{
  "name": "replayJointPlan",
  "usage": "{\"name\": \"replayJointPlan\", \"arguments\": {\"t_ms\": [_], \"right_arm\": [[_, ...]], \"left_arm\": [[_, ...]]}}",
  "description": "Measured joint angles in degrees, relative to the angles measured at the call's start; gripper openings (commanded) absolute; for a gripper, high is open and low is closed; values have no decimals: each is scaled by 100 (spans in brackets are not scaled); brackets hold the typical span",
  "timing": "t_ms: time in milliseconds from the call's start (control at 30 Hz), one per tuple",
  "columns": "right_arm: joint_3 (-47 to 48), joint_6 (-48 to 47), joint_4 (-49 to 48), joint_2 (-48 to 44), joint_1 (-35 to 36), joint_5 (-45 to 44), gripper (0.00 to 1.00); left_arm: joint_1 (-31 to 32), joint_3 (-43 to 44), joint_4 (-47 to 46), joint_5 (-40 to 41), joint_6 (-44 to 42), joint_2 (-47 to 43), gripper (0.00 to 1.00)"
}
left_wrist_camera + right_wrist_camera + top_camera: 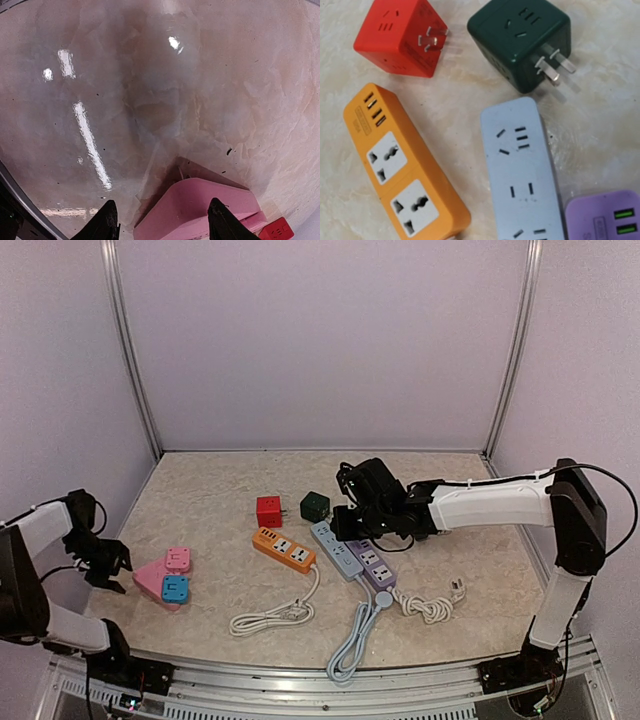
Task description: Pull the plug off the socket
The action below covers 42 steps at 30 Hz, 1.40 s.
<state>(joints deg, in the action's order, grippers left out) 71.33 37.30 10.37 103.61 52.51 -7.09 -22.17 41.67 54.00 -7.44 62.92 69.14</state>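
1. Fingers [106, 222] of the left gripper [161, 217] stand apart, just beside the pink triangular plastic socket block [148, 578].
2. I see a pink cube plug [178, 559] and a blue cube plug [175, 588] seated on that block, near the left side of the beige marbled table [220, 480].
3. The right gripper [347, 525] hangs over the pale blue plastic power strip [520, 175]; I cannot tell whether its jaws are apart or together.
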Motion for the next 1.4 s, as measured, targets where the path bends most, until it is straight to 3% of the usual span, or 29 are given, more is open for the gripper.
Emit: {"name": "replayJointPlan", "arguments": {"t_ms": [233,533,800,1133,1233,1400], "right_arm": [[-4,-20,-2,-46,0,-26,15],[-37,-15,-2,-55,0,-70,15],[-35,-17,-9,-52,0,-61,15],[201,0,-9,81,0,68,15],[363,11,-20,229,11,140,15],[634,101,-116,531,85,444,18]], "left_arm": [[-2,-26,-369,-212,750,269,57],[166,-26,-699,-396,1064,817,56],[1373,188,-802,-299,1436,1040,56],[3440,179,-1290,-317,2715,1182,56],[3700,212,-1274,-308,2887,1202,60],[3591,437,-964,-83,2653,1141,70]]}}
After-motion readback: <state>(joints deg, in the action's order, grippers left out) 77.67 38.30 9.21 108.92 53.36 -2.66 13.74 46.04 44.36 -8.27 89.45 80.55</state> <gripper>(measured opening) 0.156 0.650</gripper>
